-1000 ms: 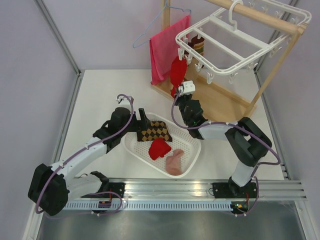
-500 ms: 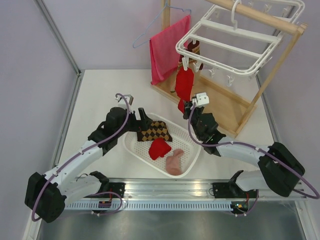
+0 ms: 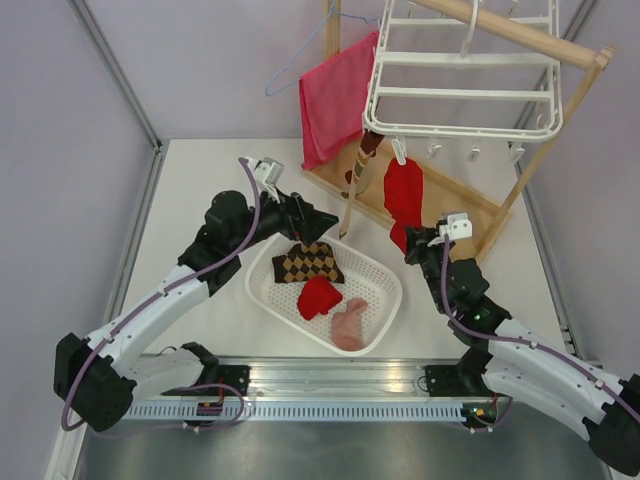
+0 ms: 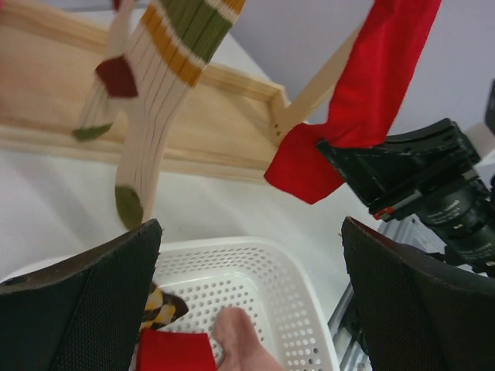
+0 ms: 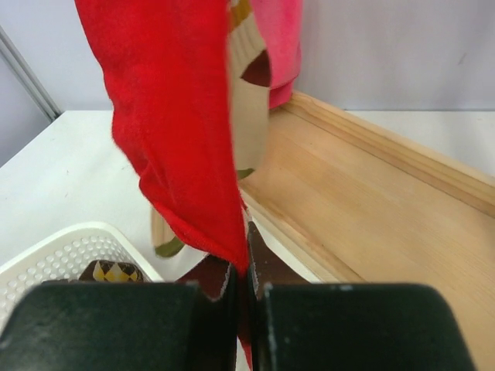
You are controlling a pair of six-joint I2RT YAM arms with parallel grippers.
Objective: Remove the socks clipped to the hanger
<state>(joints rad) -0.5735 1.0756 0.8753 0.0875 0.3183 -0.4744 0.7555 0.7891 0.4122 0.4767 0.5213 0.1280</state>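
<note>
Right gripper point(image 3: 424, 238) pressed together, pinching the toe end of the red sock point(image 3: 404, 192); in the wrist view the cloth runs straight down into the closed fingertips point(image 5: 229, 287). The sock's cuff is held by a clip point(image 3: 398, 150) on the near rail of the hanger point(image 3: 465, 128), which hangs tilted from the wooden stand point(image 3: 528, 175). The sock looks stretched, with its long axis running from the clip down and slightly right to the gripper. So it lies up and away from the right gripper, and the pull should follow that line, down and back toward the arm bases, until the clip lets go. A sideways tug would probably just swing the hanger. Left gripper point(image 3: 303, 214) spread wide and holding nothing, hovering over the far rim of the basket point(image 3: 385, 300). It is the nearer one to the striped sock point(image 3: 357, 172), which hangs just left of the red one, also clipped. Three loose socks point(image 3: 318, 297) lie in the basket.
</note>
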